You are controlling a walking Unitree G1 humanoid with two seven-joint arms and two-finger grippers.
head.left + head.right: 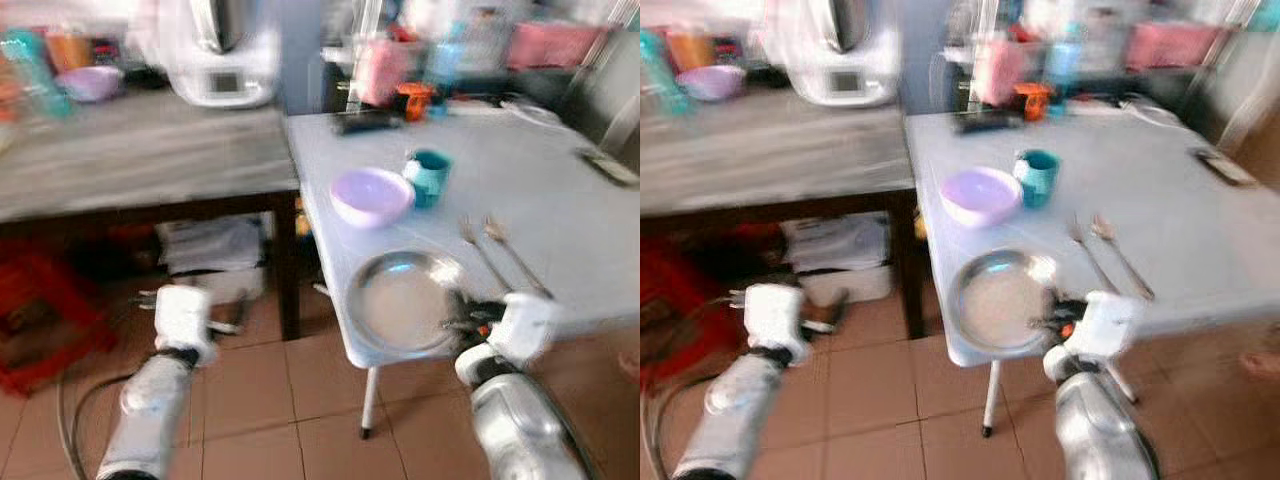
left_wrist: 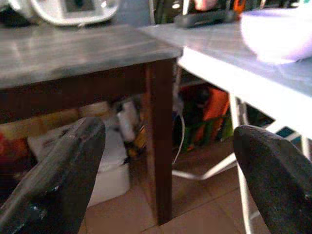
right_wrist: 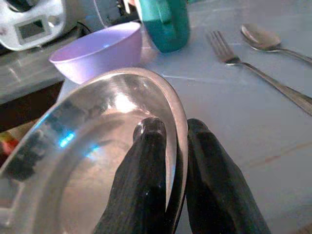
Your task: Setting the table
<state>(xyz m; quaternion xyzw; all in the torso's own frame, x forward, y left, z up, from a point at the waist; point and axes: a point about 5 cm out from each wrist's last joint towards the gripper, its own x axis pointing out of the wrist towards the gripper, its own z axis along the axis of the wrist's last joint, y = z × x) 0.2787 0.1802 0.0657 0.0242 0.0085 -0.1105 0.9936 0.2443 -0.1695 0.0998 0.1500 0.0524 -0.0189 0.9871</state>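
Observation:
A round steel plate (image 1: pixel 400 300) is held up above the near corner of the white table (image 1: pixel 560 200). My right gripper (image 3: pixel 168 129) is shut on the plate's near rim (image 3: pixel 178 112), one finger inside and one outside. Behind the plate stand a lilac bowl (image 1: pixel 371 195) and a teal mug (image 1: pixel 431 176). A fork (image 1: pixel 478 248) and a spoon (image 1: pixel 512 252) lie to the right of the plate. My left gripper (image 2: pixel 165 161) is open, low in front of the wooden table's leg (image 2: pixel 161 136), holding nothing.
A wooden table (image 1: pixel 130 150) on the left carries a white kitchen machine (image 1: pixel 222 55) and another lilac bowl (image 1: pixel 90 82). Boxes and a red stool (image 1: pixel 40 320) sit under it. A dark remote (image 1: pixel 366 121) and cluttered items line the white table's far edge. Tiled floor lies below.

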